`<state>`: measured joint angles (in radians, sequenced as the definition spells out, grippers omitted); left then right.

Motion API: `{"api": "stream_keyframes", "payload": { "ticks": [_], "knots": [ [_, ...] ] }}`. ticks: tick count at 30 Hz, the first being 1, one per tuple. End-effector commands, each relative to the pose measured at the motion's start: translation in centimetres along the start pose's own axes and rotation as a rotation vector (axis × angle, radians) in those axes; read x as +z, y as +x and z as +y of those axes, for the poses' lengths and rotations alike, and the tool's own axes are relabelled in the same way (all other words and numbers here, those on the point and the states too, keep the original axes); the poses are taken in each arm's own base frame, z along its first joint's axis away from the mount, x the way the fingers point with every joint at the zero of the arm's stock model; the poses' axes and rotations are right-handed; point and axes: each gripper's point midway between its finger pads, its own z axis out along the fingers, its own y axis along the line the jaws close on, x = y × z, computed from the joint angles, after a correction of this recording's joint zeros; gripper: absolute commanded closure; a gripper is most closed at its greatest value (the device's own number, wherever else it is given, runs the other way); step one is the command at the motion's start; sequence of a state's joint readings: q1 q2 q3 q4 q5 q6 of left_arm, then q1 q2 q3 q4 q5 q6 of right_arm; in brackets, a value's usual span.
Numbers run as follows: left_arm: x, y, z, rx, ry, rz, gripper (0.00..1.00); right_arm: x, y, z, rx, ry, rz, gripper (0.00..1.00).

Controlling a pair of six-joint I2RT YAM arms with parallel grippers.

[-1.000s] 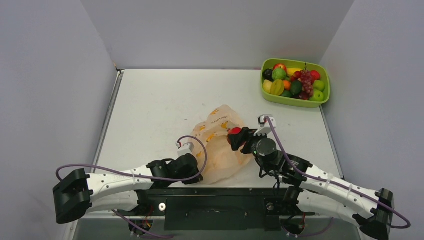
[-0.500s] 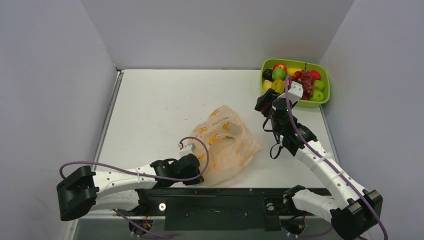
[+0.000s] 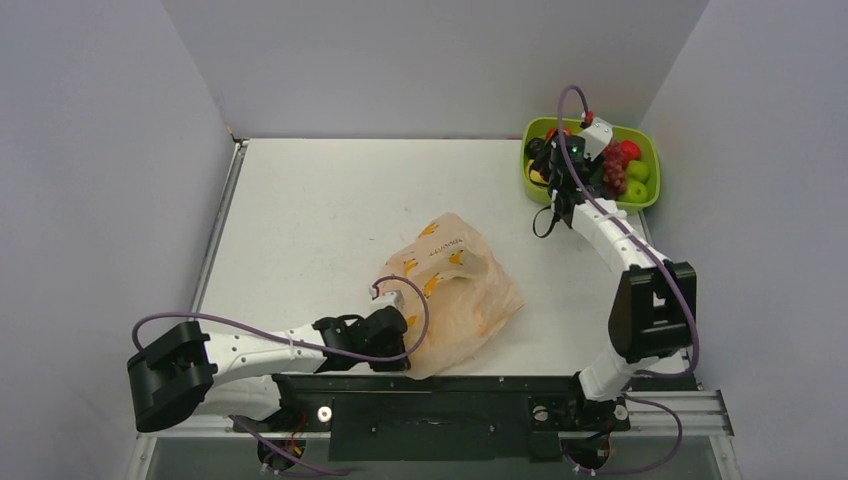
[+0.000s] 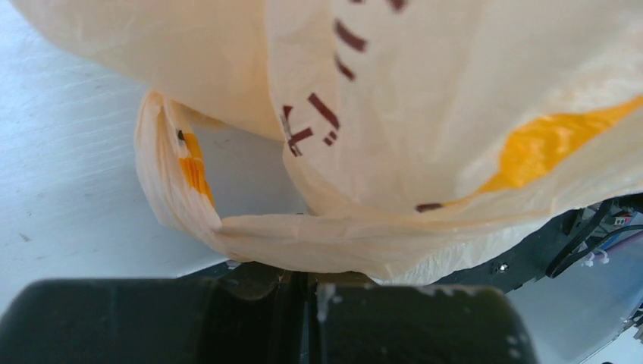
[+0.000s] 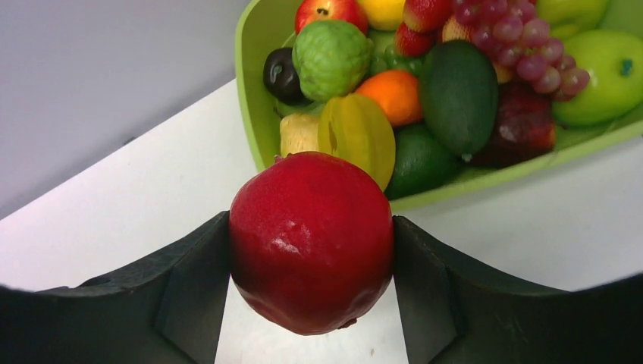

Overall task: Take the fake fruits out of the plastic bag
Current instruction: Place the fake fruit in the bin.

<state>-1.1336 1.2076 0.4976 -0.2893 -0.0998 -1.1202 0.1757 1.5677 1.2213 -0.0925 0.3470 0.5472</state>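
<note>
Nearest the arm bases, at the front edge of the counter (image 3: 320, 210), the left fingers (image 4: 189, 322) lie low against the near-left corner of the plastic bag (image 3: 455, 290). The left wrist view shows them clenched together, with a folded hem of the thin peach film pinched in the seam between them. Beyond that pinch the bag billows up and away, crinkled and translucent, printed with orange patches and small dark marks. One loop of film sags onto the counter on the left of that view. From above, the bag sits slumped a little right of the counter's middle. Whether anything lies inside it cannot be told.

Farther back, the right arm stretches out long toward the far-right corner. The right fingers (image 5: 447, 296) are grasping a round, glossy red fruit (image 5: 311, 243), one finger pressed on each flank. It hangs clear of the counter, right by the left rim of the lime-green tray (image 5: 254, 83).

Inside the tray, the other fake fruits (image 5: 425, 129) lie heaped and touching. A yellow-green star fruit (image 5: 360, 136) is nearest the held fruit. Behind it are an orange (image 5: 394, 95), a dark green avocado (image 5: 459, 95), a bumpy green fruit (image 5: 331, 49) and a dark purple plum (image 5: 280, 76). The grape bunch (image 5: 523, 42) drapes across the far side, with a green apple (image 5: 610, 72) beside it.
</note>
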Motion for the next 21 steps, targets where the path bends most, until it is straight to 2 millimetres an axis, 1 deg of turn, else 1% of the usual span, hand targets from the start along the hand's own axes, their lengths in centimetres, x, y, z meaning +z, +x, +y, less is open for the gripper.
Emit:
{"api": "stream_keyframes", "payload": {
  "ticks": [1, 2, 3, 4, 5, 6, 7, 8, 9, 10, 11, 12, 13, 14, 15, 16, 17, 18, 19, 20, 21],
  "knots": [
    [-0.6, -1.3, -2.8, 0.08, 0.071, -0.018, 1.0, 4.4, -4.7, 0.3, 0.031, 0.056, -0.143, 1.0],
    [-0.6, -1.4, -2.8, 0.087, 0.07, -0.018, 1.0, 5.0, -5.9, 0.4, 0.044, 0.07, -0.166, 1.0],
    [-0.5, -1.3, -2.7, 0.094, 0.066, -0.013, 1.0, 6.5, -5.5, -0.5, 0.04, 0.115, -0.163, 1.0],
    [-0.4, -1.1, -2.8, 0.097, 0.068, -0.002, 1.0, 7.9, -5.9, -0.4, 0.033, 0.128, -0.169, 1.0],
    [-0.3, -0.9, -2.7, 0.104, 0.065, 0.006, 1.0, 8.7, -6.3, -1.1, 0.032, 0.154, -0.18, 1.0],
    [-0.3, -0.8, -2.8, 0.108, 0.071, 0.015, 1.0, 10.2, -6.9, -1.3, 0.028, 0.172, -0.187, 1.0],
    [-0.2, -0.7, -2.7, 0.119, 0.066, 0.022, 1.0, 10.9, -7.1, -1.6, 0.021, 0.186, -0.184, 1.0],
    [-0.2, -0.6, -2.5, 0.124, 0.061, 0.028, 1.0, 12.3, -7.5, -1.9, 0.013, 0.201, -0.182, 1.0],
    [0.0, -0.4, -2.3, 0.131, 0.055, 0.034, 1.0, 12.7, -9.2, -1.4, 0.026, 0.191, -0.211, 1.0],
    [0.0, -0.4, -2.2, 0.133, 0.052, 0.036, 1.0, 14.2, -8.0, -2.4, 0.008, 0.217, -0.181, 0.99],
    [0.1, -0.3, -2.2, 0.134, 0.05, 0.042, 1.0, 14.5, -9.7, -1.9, 0.022, 0.208, -0.21, 0.99],
    [0.1, -0.2, -2.2, 0.136, 0.052, 0.044, 1.0, 15.8, -8.6, -2.6, 0.001, 0.228, -0.186, 0.99],
    [0.2, -0.2, -2.2, 0.142, 0.049, 0.047, 1.0, 16.1, -9.7, -2.4, 0.007, 0.225, -0.21, 0.96],
    [0.3, -0.1, -2.1, 0.146, 0.046, 0.05, 1.0, 17.2, -9.2, -2.6, -0.015, 0.227, -0.204, 0.94],
    [0.4, -0.1, -2.0, 0.15, 0.039, 0.054, 1.0, 17.5, -10.0, -2.2, -0.017, 0.216, -0.223, 0.91],
    [0.4, 0.0, -1.9, 0.152, 0.034, 0.057, 1.0, 18.6, -9.2, -2.2, -0.043, 0.211, -0.212, 0.87],
    [0.5, 0.1, -1.8, 0.15, 0.03, 0.061, 1.0, 18.7, -10.1, -1.8, -0.047, 0.2, -0.232, 0.85],
    [0.5, 0.1, -1.7, 0.148, 0.028, 0.064, 1.0, 19.7, -9.0, -1.9, -0.063, 0.204, -0.213, 0.81],
    [0.6, 0.2, -1.7, 0.149, 0.025, 0.066, 1.0, 19.8, -9.7, -1.5, -0.056, 0.194, -0.229, 0.8],
    [0.6, 0.2, -1.8, 0.149, 0.026, 0.067, 1.0, 21.0, -9.2, -2.8, -0.056, 0.205, -0.216, 0.77],
    [0.6, 0.1, -1.7, 0.148, 0.02, 0.065, 1.0, 21.2, -9.8, -2.7, -0.047, 0.2, -0.229, 0.76]
  ]
}}
